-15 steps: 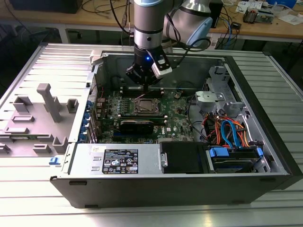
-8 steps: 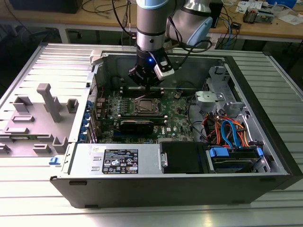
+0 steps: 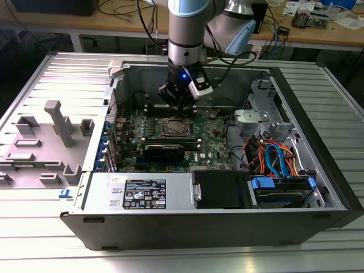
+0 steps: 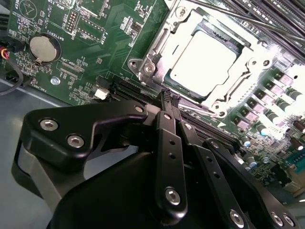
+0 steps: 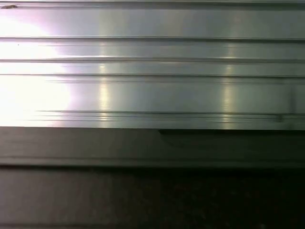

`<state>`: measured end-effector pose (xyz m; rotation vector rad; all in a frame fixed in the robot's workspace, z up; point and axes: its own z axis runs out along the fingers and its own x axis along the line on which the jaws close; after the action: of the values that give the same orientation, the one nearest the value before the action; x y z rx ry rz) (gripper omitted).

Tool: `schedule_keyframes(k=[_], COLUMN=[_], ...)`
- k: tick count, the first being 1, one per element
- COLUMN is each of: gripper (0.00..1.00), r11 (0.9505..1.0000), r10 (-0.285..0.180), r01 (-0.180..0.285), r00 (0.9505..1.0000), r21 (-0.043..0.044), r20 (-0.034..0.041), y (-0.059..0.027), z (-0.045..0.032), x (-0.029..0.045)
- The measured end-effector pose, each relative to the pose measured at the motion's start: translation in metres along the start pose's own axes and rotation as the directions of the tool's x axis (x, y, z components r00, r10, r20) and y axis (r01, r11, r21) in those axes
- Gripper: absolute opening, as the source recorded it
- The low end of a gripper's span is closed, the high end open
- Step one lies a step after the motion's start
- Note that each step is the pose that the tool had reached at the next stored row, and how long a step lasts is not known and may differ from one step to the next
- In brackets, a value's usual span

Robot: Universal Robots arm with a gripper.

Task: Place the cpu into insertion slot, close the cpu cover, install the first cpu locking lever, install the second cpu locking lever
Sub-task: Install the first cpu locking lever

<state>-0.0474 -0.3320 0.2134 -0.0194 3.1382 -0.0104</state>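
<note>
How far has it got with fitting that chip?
The flat silver-grey square cpu already sits in the dark metal-rimmed insertion slot, and the thin silver cpu cover looks lowered over it. The black gripper, shut and empty, hovers close to the slot. Whether the locking levers are latched, I cannot tell.

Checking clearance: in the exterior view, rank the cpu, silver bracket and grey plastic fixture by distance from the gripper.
1. cpu, just beneath the gripper, on the board.
2. silver bracket, off to the exterior view's right.
3. grey plastic fixture, far at the exterior view's left.
</note>
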Motion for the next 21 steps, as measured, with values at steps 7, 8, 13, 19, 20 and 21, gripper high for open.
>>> schedule_keyframes(k=[7,8,13,19,20,21], gripper=[0.11,0.11,0.11,0.11,0.11,0.11], r11=[1.0000,1.0000,1.0000,1.0000,1.0000,1.0000], r10=[0.000,0.000,0.000,0.000,0.000,0.000], r01=[0.000,0.000,0.000,0.000,0.000,0.000], r00=[1.0000,1.0000,1.0000,1.0000,1.0000,1.0000], r21=[0.0050,0.0052,0.0052,0.0051,0.0050,0.0050], r20=[0.0013,0.0013,0.0013,0.0013,0.0013,0.0013], y=[0.0009,0.0009,0.0010,0.0011,0.0011,0.0011], z=[0.0044,0.0046,0.0062,0.0063,0.0062,0.0056], x=[-0.0032,-0.0032,-0.0032,-0.0032,-0.0033,-0.0033])
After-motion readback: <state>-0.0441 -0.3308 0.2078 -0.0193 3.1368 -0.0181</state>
